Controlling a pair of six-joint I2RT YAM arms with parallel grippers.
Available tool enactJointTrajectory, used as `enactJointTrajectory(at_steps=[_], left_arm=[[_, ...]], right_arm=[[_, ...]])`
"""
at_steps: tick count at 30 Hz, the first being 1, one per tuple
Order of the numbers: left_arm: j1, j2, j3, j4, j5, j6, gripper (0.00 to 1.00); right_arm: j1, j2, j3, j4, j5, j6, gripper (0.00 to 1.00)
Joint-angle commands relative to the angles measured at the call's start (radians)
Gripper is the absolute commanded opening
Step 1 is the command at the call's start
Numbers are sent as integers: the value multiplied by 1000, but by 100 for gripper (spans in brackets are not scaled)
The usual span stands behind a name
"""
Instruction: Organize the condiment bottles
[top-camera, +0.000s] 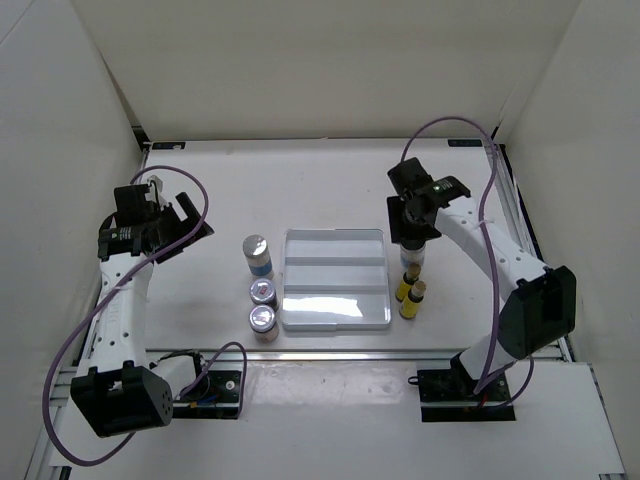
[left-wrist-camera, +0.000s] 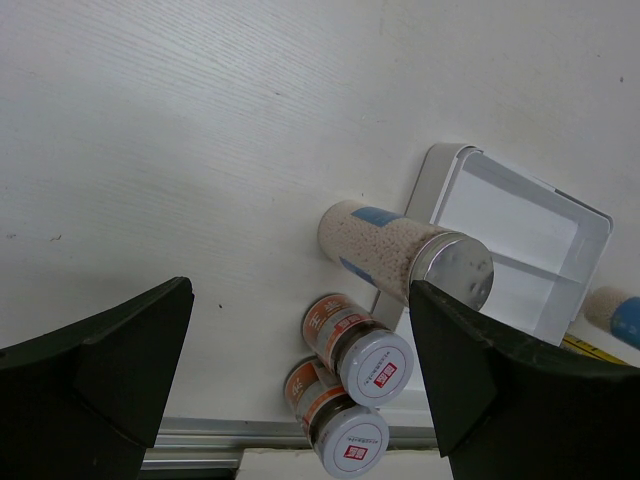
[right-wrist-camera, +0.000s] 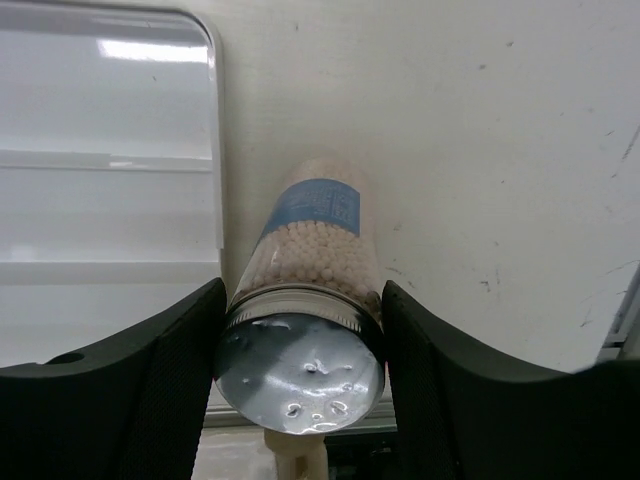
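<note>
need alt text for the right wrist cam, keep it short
The right hand grips an upright white bottle with a blue label, one black finger pressed on each side of its silver cap. A white tray lies just left of the bottle on the pale table.

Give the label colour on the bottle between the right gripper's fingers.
Blue label on the bottle; right wrist view clearest.
</note>
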Motion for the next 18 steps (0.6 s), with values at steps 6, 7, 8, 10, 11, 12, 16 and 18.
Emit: enactJointTrajectory(at_steps=[6, 7, 8, 10, 11, 12, 16, 18], left_arm=[[-4, -19, 3, -4, -6, 2, 100], [-4, -19, 3, -4, -6, 2, 100], [-4, -19, 3, -4, -6, 2, 100], [-4, -19, 3, -4, -6, 2, 100], [-4, -19, 3, -4, -6, 2, 100], [-4, -19, 3, -4, -6, 2, 100], [-4, -10, 3, -4, -6, 2, 100], [-4, -10, 3, -4, -6, 2, 100]], right_arm=[[58, 14, 240, 5, 101, -31, 21], [58, 25, 268, 5, 92, -31, 21], [72, 35, 278, 19, 79, -40, 21], [84, 68, 297, 33, 61, -40, 21], [95, 77, 306, 50, 50, -40, 20], [95, 98, 306, 59, 35, -40, 20], [115, 149, 306, 107, -19, -40, 19], [115, 176, 315, 130, -19, -40, 19]])
